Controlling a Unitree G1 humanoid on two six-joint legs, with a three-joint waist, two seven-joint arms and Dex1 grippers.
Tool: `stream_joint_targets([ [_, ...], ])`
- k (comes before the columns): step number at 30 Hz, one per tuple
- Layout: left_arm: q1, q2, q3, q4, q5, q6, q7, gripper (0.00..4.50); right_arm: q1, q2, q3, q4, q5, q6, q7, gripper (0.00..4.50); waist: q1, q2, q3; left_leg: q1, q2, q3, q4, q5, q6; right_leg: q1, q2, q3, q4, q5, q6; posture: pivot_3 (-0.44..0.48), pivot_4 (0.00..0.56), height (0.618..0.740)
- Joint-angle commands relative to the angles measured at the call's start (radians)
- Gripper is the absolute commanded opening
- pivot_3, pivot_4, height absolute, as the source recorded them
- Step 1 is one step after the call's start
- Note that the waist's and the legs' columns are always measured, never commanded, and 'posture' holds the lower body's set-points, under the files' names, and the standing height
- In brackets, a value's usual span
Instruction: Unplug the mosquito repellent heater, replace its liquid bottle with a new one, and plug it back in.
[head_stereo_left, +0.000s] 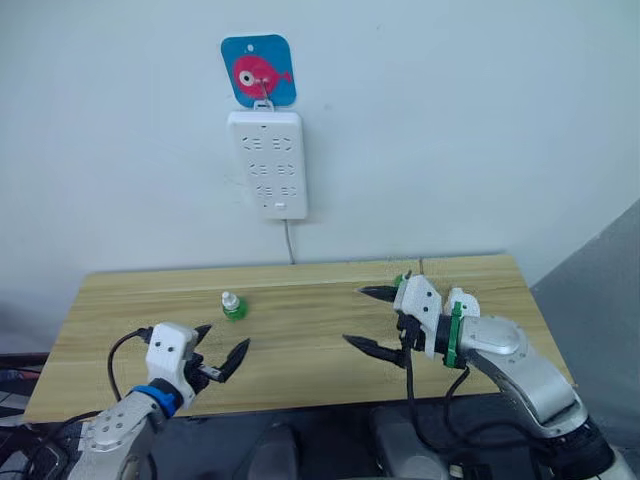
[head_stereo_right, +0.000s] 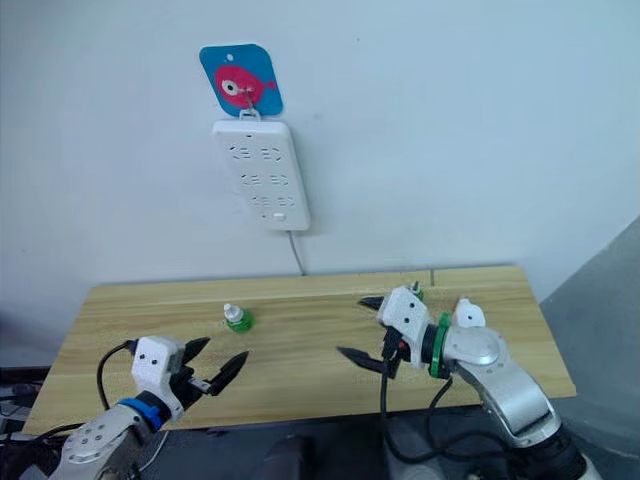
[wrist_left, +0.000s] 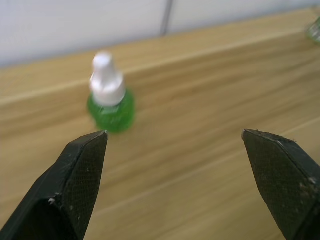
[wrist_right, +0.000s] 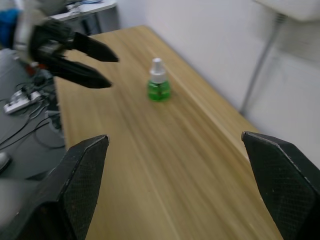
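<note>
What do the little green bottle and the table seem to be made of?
The bottle looks like clear green plastic, though glass is possible: it is see-through and glossy, with an opaque white cap. The table looks like light wood or wood laminate, with grain lines and a matte finish.

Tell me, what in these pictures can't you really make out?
- A green thing behind the right pincer in the eye views: mostly covered, can't tell what it is.
- The same thing, probably, in the left wrist view: cut off by the edge and blurred.
- The strip's cord: its lower end is lost behind the table.
- The bottle: any label is too small to read.
</note>
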Motion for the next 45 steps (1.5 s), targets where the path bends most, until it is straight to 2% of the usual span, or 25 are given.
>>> stream_joint_targets([
  [1, -0.065, 0.028, -0.008, 0.100, 0.040, -0.064, -0.022, 4.50, -0.021, -0.006, 0.012, -0.086, 0.020, 0.069, -0.015, 4.44, 0.005, 0.000, 0.013, -0.001, 0.000, 0.000, 0.000, 0.000, 0.000, 0.000, 0.000, 0.000, 0.000, 0.000, 0.000, -0.119, 0.267, 0.740],
  [6, -0.209, 0.038, -0.020, 0.286, 0.086, -0.141, -0.017, 4.50, -0.023, -0.029, 0.002, -0.159, 0.042, 0.149, -0.019, 4.44, 0.015, -0.003, 0.037, -0.001, 0.000, 0.000, 0.000, 0.000, 0.000, -0.001, -0.001, 0.000, 0.000, 0.000, 0.000, -0.138, 0.306, 0.740],
  [18, -0.469, 0.058, -0.101, 0.695, 0.173, -0.310, -0.094, 4.50, 0.003, -0.063, 0.003, -0.267, 0.105, 0.251, -0.052, 4.44, 0.015, -0.005, 0.081, -0.003, 0.001, 0.000, -0.002, -0.001, -0.002, -0.002, -0.001, -0.002, -0.003, 0.001, 0.003, -0.154, 0.349, 0.740],
  [23, -0.526, 0.038, -0.114, 0.769, 0.180, -0.353, -0.105, 4.50, -0.001, -0.068, 0.009, -0.276, 0.108, 0.266, -0.059, 4.44, 0.015, -0.003, 0.084, -0.004, 0.001, 0.000, -0.002, -0.001, -0.002, -0.002, -0.002, -0.001, -0.007, 0.002, 0.005, -0.156, 0.351, 0.740],
  [32, -0.530, 0.018, -0.125, 0.776, 0.171, -0.375, -0.120, 4.50, -0.015, -0.065, -0.002, -0.271, 0.125, 0.287, -0.079, 4.44, 0.015, -0.002, 0.085, -0.005, 0.001, 0.000, -0.004, -0.001, -0.003, -0.002, -0.003, -0.001, -0.010, 0.003, 0.005, -0.159, 0.349, 0.740],
  [35, -0.538, 0.006, -0.124, 0.784, 0.173, -0.382, -0.116, 3.94, -0.015, -0.067, -0.011, -0.281, 0.139, 0.302, -0.090, 4.50, 0.015, -0.001, 0.086, -0.005, 0.001, 0.000, -0.006, -0.001, -0.003, -0.001, -0.003, -0.002, -0.013, 0.003, 0.006, -0.165, 0.348, 0.740],
  [39, -0.525, -0.002, -0.132, 0.782, 0.185, -0.393, -0.109, 2.68, -0.006, -0.075, -0.019, -0.302, 0.152, 0.320, -0.097, 4.50, 0.015, -0.001, 0.086, -0.005, 0.001, 0.000, -0.008, -0.001, -0.003, -0.002, -0.006, -0.002, -0.015, 0.004, 0.007, -0.168, 0.346, 0.740],
  [41, -0.522, -0.002, -0.132, 0.784, 0.187, -0.397, -0.104, 2.26, -0.006, -0.078, -0.021, -0.305, 0.157, 0.324, -0.100, 4.50, 0.015, -0.001, 0.086, -0.005, 0.001, 0.000, -0.010, -0.001, -0.003, -0.002, -0.008, -0.002, -0.015, 0.004, 0.007, -0.168, 0.346, 0.740],
  [45, -0.512, 0.006, -0.132, 0.775, 0.184, -0.408, -0.108, 2.26, -0.009, -0.085, -0.021, -0.301, 0.160, 0.323, -0.106, 4.50, 0.015, -0.001, 0.086, -0.005, 0.001, 0.000, -0.012, -0.001, -0.003, -0.002, -0.012, -0.003, -0.015, 0.003, 0.007, -0.163, 0.341, 0.740],
])
